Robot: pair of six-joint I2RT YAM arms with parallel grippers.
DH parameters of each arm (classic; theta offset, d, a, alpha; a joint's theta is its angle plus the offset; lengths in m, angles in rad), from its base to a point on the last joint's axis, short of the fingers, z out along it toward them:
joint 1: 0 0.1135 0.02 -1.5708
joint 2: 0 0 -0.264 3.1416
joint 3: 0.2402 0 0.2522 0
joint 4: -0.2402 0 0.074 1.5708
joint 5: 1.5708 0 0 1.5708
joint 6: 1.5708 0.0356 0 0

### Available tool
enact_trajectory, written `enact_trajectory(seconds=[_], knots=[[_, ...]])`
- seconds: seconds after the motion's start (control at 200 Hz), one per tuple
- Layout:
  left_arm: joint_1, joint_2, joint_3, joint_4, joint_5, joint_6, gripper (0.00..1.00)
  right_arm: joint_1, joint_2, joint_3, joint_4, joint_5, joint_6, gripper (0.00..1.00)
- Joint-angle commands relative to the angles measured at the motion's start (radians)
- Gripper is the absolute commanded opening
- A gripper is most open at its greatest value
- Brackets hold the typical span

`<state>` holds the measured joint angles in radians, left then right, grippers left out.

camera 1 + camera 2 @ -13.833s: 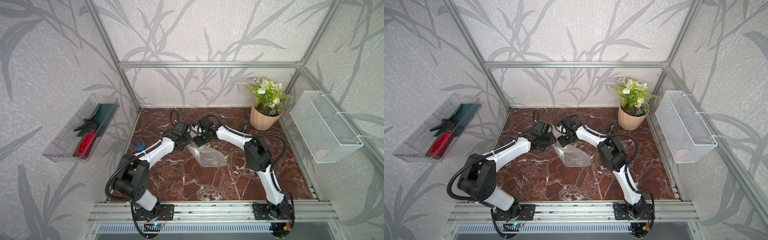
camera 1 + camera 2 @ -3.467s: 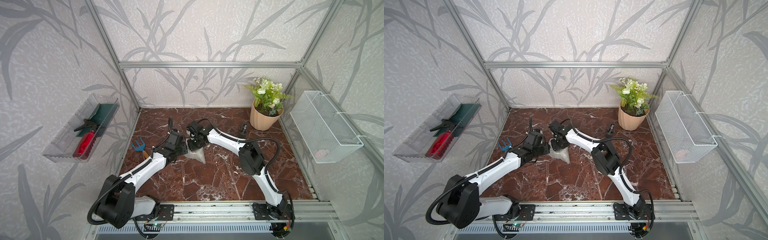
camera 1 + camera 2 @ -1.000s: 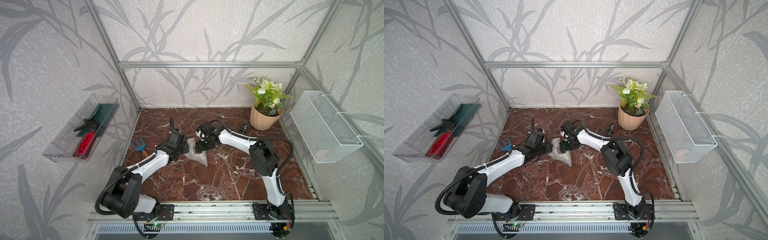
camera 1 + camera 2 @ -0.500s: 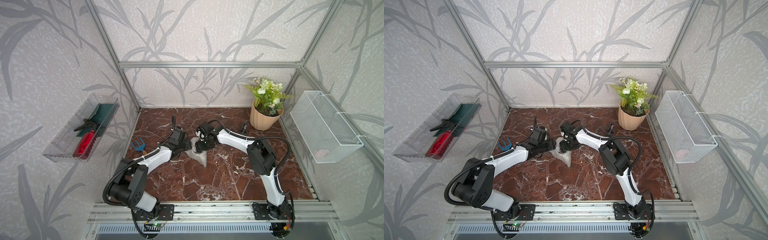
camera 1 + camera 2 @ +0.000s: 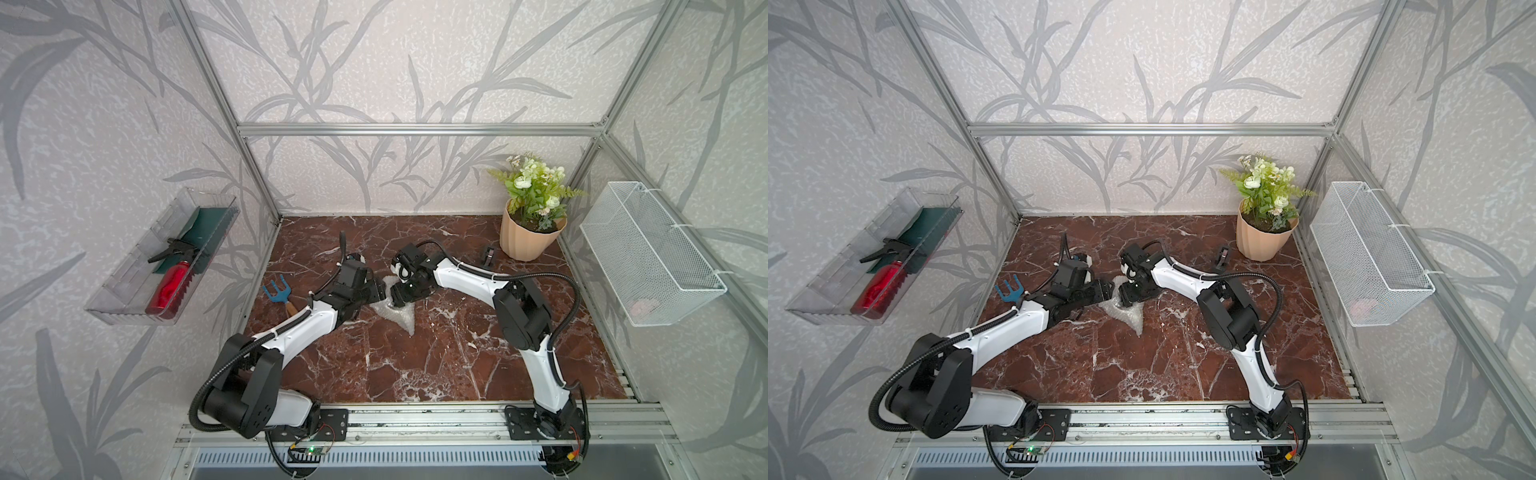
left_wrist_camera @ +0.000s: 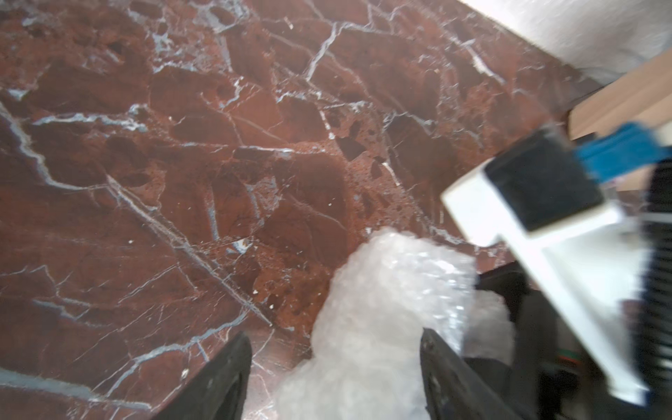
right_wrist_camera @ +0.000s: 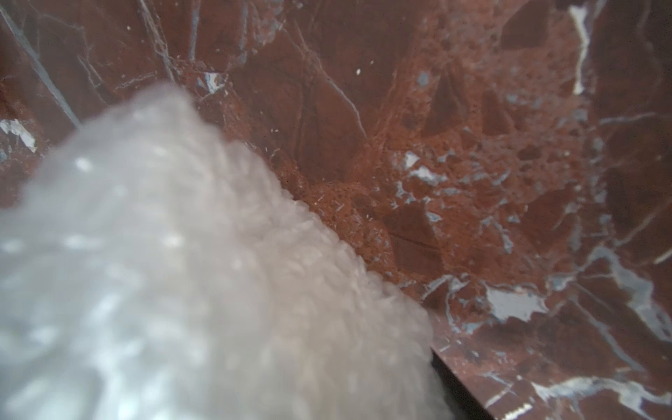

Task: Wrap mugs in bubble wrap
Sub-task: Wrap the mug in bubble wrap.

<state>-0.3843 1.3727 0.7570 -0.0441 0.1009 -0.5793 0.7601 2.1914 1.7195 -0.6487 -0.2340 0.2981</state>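
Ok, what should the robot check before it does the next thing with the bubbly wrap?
1. Mug covered: no mug shows anywhere; the wrap may hide it. Cannot tell.
2. Left gripper open: jaws apart, with a gap beside the wrap. Ok.
3. Right gripper holding the wrap: the wrap fills about half its wrist view and the jaws are mostly hidden. Cannot tell.
4. Wrap closed up: a loose corner lies flat on the table. Not ok.
5. Pot out of the way: it stands well away from the wrap. Ok.
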Motion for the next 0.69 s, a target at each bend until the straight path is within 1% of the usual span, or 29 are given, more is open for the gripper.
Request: enact_trajectory(seconds=[0.0,0.095,0.14,0.265,0.375,0.55,0.69], knots=[[0.036,-0.015,-0.019,0.045,0.081,-0.011,0.73,0.018,0.056,-0.024,-0.045,-0.021,-0.038,0.66],[0.047,0.020,-0.020,0.068,0.151,0.007,0.72,0.018,0.060,-0.020,-0.046,-0.027,-0.048,0.66],[0.048,0.038,-0.019,0.069,0.165,0.007,0.71,0.018,0.062,-0.016,-0.050,-0.027,-0.053,0.66],[0.047,0.064,-0.019,0.041,0.173,0.008,0.65,0.016,0.060,-0.012,-0.056,-0.028,-0.058,0.66],[0.045,0.056,-0.046,0.064,0.193,0.002,0.62,0.016,0.057,-0.009,-0.058,-0.034,-0.061,0.66],[0.031,0.057,-0.064,0.052,0.211,0.002,0.54,0.016,0.068,0.016,-0.075,-0.036,-0.071,0.66],[-0.003,0.066,-0.072,0.022,0.186,0.005,0.48,0.016,0.073,0.043,-0.091,-0.036,-0.073,0.67]])
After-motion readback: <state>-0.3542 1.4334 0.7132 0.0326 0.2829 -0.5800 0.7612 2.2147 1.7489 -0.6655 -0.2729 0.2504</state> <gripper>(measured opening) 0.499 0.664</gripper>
